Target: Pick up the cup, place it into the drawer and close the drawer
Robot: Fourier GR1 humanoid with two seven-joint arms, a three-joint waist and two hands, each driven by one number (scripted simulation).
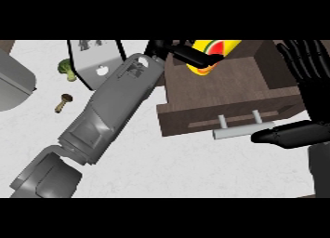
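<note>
Cup (221, 47) partly hidden by left hand (170, 48) clasped round it, yellow with red and green, held over open drawer (215, 93), right hand (306, 65) spread flat.

Left hand (184, 52) seemingly curled round the cup (219, 46); right hand (317, 100) open.

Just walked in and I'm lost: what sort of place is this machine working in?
Probably a kitchen: broccoli and a mushroom lie on the pale counter, beside an open wooden drawer with a metal handle, and the left hand holds a bright cup over that drawer.
</note>
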